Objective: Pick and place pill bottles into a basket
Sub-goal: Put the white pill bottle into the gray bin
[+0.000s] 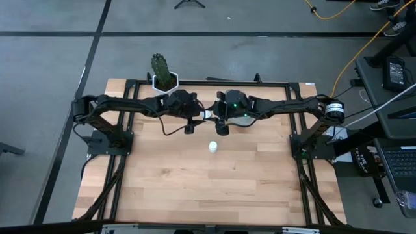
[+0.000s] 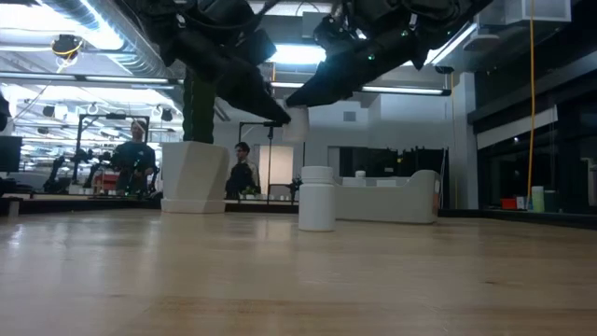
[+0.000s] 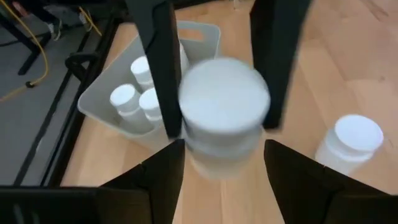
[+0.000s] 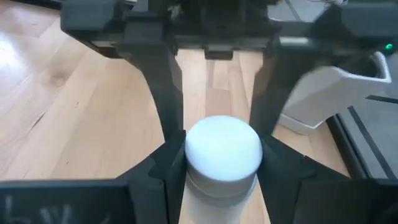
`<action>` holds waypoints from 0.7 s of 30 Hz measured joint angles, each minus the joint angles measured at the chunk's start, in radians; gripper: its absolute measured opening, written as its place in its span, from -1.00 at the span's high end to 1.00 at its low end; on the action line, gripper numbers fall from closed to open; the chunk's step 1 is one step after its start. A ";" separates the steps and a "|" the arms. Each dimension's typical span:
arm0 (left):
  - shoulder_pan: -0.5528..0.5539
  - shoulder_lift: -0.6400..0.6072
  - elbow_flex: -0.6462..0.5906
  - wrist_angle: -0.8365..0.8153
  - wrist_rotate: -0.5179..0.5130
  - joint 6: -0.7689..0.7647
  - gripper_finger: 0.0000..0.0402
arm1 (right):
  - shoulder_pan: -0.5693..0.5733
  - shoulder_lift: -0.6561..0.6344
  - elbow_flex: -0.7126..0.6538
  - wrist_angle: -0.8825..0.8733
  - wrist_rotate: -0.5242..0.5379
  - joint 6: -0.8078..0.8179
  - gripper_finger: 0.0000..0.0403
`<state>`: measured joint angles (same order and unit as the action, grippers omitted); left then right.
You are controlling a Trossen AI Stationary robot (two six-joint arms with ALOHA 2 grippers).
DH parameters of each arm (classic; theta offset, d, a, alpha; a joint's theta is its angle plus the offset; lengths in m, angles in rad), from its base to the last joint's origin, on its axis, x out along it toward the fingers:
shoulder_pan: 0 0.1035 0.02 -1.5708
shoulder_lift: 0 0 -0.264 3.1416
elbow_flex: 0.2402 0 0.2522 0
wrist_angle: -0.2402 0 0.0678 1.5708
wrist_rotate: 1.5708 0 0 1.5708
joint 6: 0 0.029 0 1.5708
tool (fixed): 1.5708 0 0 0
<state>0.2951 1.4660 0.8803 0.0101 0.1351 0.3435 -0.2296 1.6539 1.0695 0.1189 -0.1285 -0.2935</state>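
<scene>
A small white pill bottle (image 1: 208,114) hangs in the air between my two grippers, over the table's far middle; it also shows in the low view (image 2: 297,121). My left gripper (image 1: 199,116) comes at it from the left and my right gripper (image 1: 217,118) from the right, only the right one shut on it. A second bottle (image 1: 212,147) stands on its base on the table nearer the front. The pale grey basket (image 3: 99,107) lies beyond the held bottle with at least four bottles (image 3: 135,93) standing in it. In the high view the basket is hidden under my right arm. My left gripper has the bottle's body (image 3: 200,157) loosely between its two fingers, one on the far side and one on the near side. The fingers slant downward, coming from the table's left. The bottle stands upright, cap up, clear of the table. My right gripper pinches the same bottle at the cap and upper body (image 4: 196,155) between its two fingers. The fingers slant downward, coming from the table's right, facing the left gripper's fingers (image 4: 166,87). The bottle stays upright and lifted clear.
A white hexagonal pot with a cactus (image 1: 165,79) stands at the table's far edge, left of the grippers. A black frame (image 1: 195,83) runs round the table. The wooden top (image 1: 208,188) is bare toward the front. People stand in the room beyond (image 2: 135,154).
</scene>
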 joint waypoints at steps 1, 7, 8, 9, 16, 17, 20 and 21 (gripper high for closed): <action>0.000 -0.014 0.000 -0.026 -0.002 -0.001 -0.05 | -0.001 -0.004 0.000 -0.009 0.006 0.000 0.24; -0.001 -0.069 0.000 -0.139 0.019 0.005 0.06 | -0.005 -0.053 -0.001 -0.079 0.113 0.000 0.24; -0.001 -0.073 0.000 -0.155 0.020 0.013 0.09 | -0.009 -0.064 -0.001 -0.098 0.113 0.001 0.24; 0.000 -0.076 0.000 -0.177 0.024 0.021 0.12 | -0.010 -0.073 -0.001 -0.108 0.112 0.001 0.24; 0.025 -0.082 -0.010 -0.243 0.253 0.029 0.37 | -0.011 -0.129 -0.065 -0.125 0.112 0.029 0.24; 0.028 -0.082 -0.022 -0.232 0.262 0.028 0.41 | -0.011 -0.132 -0.083 -0.112 0.112 0.032 0.24; 0.028 -0.082 -0.064 -0.195 0.248 0.016 0.55 | -0.016 -0.148 -0.125 -0.085 0.118 0.055 0.24; 0.030 -0.083 -0.074 -0.188 0.243 0.010 0.59 | -0.016 -0.151 -0.132 -0.074 0.130 0.057 0.24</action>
<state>0.3247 1.3826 0.8059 -0.1778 0.3779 0.3540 -0.2457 1.5030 0.9374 0.0447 0.0016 -0.2363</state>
